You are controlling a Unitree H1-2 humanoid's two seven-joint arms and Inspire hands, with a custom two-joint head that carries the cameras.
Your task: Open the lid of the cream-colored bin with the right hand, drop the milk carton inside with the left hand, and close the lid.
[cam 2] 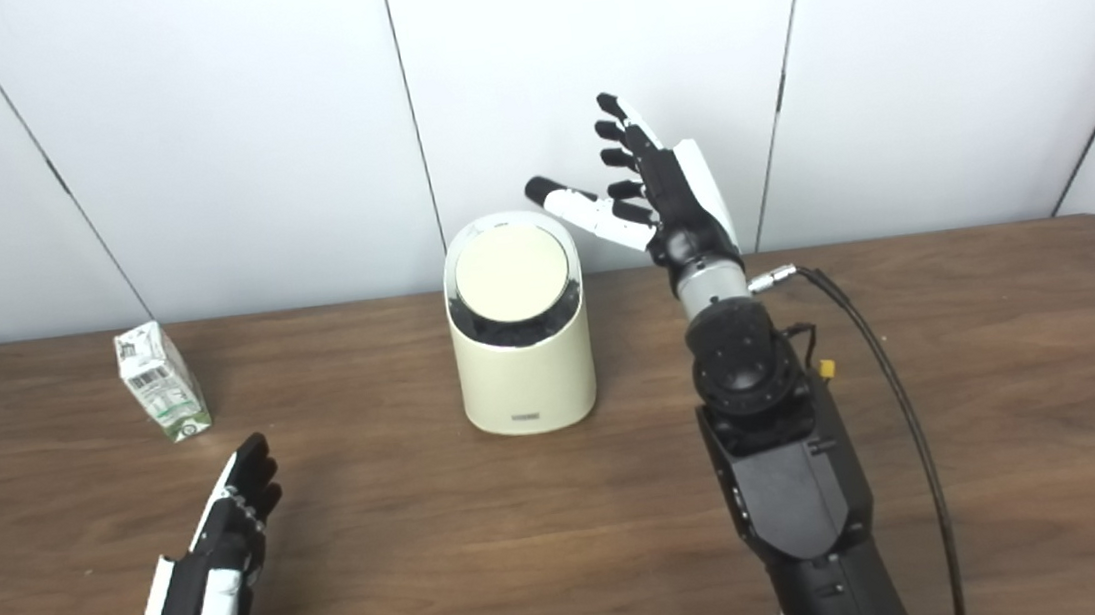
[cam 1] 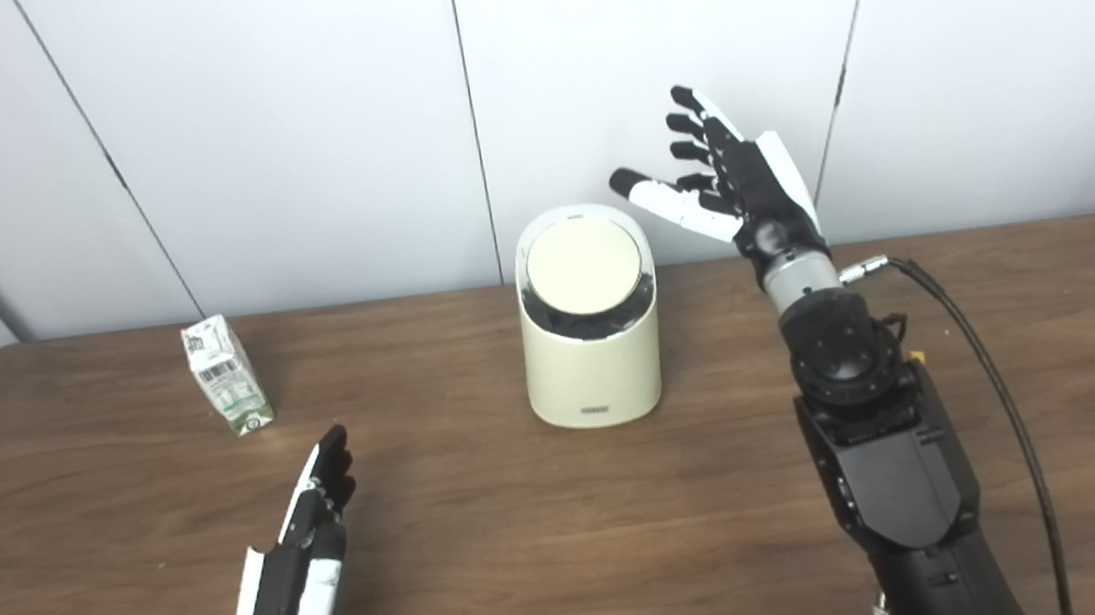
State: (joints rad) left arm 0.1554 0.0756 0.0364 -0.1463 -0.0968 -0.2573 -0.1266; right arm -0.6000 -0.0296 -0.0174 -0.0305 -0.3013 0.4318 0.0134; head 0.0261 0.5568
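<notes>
The cream-colored bin (cam 1: 593, 363) stands at the table's middle back, its round lid (cam 1: 584, 266) shut and tilted toward me. A small white and green milk carton (cam 1: 226, 375) stands upright to the bin's left, apart from both hands. My right hand (cam 1: 731, 174) is raised above and right of the bin, open, fingers spread, thumb reaching toward the lid without touching it. My left hand (cam 1: 305, 552) rests low near the table's front left, open and empty, fingers pointing forward past the carton's right side.
The brown wooden table (cam 1: 531, 550) spans the view. A black cable (cam 1: 985, 366) runs from my right wrist down along the table's right side. White wall panels stand behind the table.
</notes>
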